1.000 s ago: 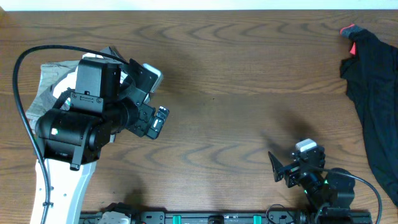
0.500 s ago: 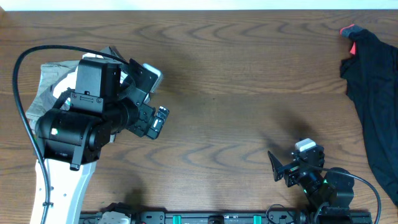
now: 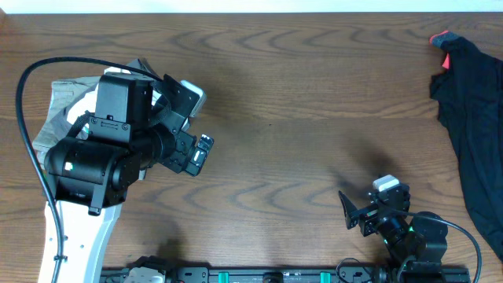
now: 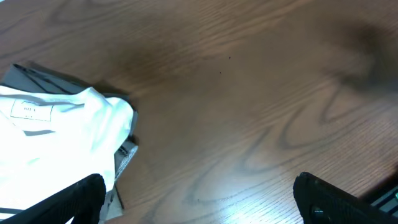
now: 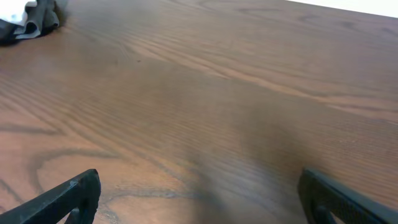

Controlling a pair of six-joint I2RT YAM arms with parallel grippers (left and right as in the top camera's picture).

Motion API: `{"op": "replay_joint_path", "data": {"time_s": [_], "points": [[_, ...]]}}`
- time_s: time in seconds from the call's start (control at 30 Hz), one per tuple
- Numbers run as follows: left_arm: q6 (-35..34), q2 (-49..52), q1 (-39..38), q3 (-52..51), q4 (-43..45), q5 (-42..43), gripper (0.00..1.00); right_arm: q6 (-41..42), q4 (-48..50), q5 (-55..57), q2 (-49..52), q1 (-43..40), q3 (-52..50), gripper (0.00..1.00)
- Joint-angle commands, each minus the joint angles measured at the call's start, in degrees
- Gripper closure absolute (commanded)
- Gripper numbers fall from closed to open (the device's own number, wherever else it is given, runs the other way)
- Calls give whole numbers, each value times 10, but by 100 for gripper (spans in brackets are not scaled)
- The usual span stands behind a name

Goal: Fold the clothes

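Note:
A folded white T-shirt (image 4: 56, 137) with a small neck label (image 4: 28, 111) lies on a grey garment (image 4: 43, 74) at the table's left; in the overhead view the left arm covers most of this pile (image 3: 64, 98). My left gripper (image 3: 196, 126) hovers just right of the pile, open and empty; in its wrist view (image 4: 199, 208) bare wood lies between the fingers. A black garment (image 3: 471, 118) lies crumpled at the far right edge. My right gripper (image 3: 368, 203) stands open and empty near the front edge, also over bare wood (image 5: 202, 205).
The wooden table (image 3: 299, 102) fills the view. The left arm's black cable (image 3: 27, 118) loops over the left side. A red patch (image 3: 442, 38) shows at the black garment's top corner. The arms' base rail (image 3: 267, 275) runs along the front edge.

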Motion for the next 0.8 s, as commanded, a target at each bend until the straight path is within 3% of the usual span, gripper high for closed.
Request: {"op": "replay_joint_path", "data": {"time_s": [0.0,0.47,0.77], "points": [[8,0,-2,0,-2,-6,2,9,2,-4,-5,6,-2,1],[5,-13,-2,-5,-17,-48,2,9,2,-4,-5,6,-2,1],[-23,-96,-2,-8,-8,-47,2,9,2,-4,-5,6,-2,1]]}}
